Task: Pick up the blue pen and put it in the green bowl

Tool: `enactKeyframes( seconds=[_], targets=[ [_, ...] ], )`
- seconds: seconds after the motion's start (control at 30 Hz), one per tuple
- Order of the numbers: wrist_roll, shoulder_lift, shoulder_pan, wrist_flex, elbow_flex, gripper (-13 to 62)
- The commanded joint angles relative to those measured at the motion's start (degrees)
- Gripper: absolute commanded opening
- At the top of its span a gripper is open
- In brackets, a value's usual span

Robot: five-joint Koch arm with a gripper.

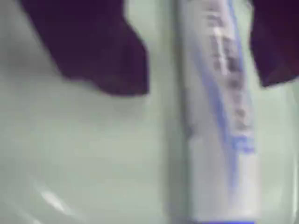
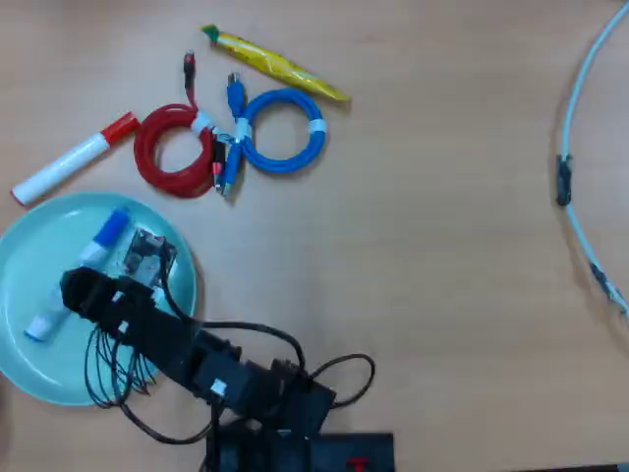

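The blue pen (image 2: 106, 234) lies inside the green bowl (image 2: 39, 379) at the left of the overhead view, blue cap toward the upper right. My gripper (image 2: 81, 292) hovers over the pen's middle and hides that part. In the wrist view the white barrel (image 1: 219, 116) with printed text runs top to bottom over the bowl's pale floor (image 1: 84, 149). The gripper (image 1: 198, 84) stands open: the left dark finger (image 1: 103, 51) is clear of the barrel, while the right finger (image 1: 275, 46) sits close beside it.
A white marker with a red cap (image 2: 69, 162) lies just above the bowl. A red coiled cable (image 2: 177, 152), a blue coiled cable (image 2: 280, 133) and a yellow wrapped item (image 2: 275, 64) sit farther up. A pale cable (image 2: 580, 147) curves along the right edge.
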Motion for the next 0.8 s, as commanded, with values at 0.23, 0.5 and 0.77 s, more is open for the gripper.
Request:
enactKeyframes(
  seconds=[0.23, 0.5, 0.77],
  targets=[
    [0.09, 2.37, 0.79, 18.63, -5.89, 40.3],
    [4.75, 5.62, 0.97, 21.27, -5.98, 34.5],
    [13.1, 10.11, 4.22, 22.06, -6.15, -10.0]
  ],
)
